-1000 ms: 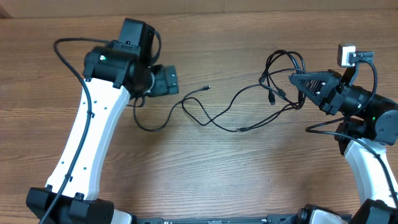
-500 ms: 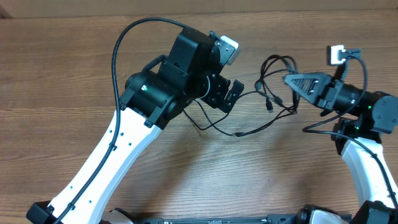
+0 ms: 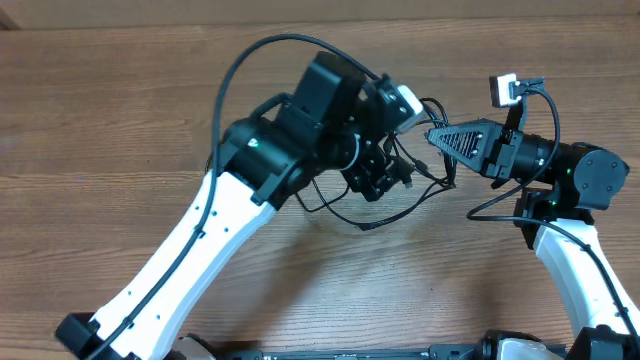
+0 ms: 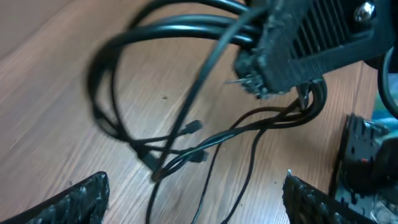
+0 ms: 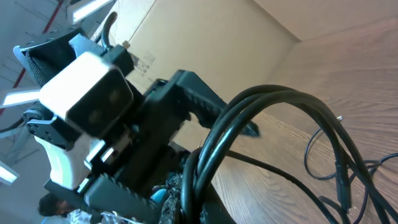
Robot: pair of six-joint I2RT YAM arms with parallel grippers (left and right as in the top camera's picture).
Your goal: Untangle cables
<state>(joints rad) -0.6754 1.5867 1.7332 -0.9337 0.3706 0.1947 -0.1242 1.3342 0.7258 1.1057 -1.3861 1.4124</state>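
My left gripper [image 4: 194, 198] stands wide open. In its wrist view my two fingers [image 4: 82, 200] sit in the lower left and lower right corners of the frame. A few thin strands run down between them and touch neither.

My right gripper [image 3: 433, 136] is closed tight on the cables [image 3: 441, 174]. In the left wrist view its dark ribbed tip is at the upper right, with several black loops coming out of its grip. The loops sweep across the top of the frame and down the left side, and the rest trails over the wooden table [image 3: 120, 120]. Two small plugs [image 4: 194, 126] hang above the wood near the middle of that frame.

From overhead, the bundle is right of centre, between my two grippers. My right one points left and my left one is just beside it on the left. One strand loops lower, toward the middle of the frame, and lies flat on the table. In the right wrist view the clamped loops rise from the bottom centre and arch to the right. My left arm fills the left half, blurred.
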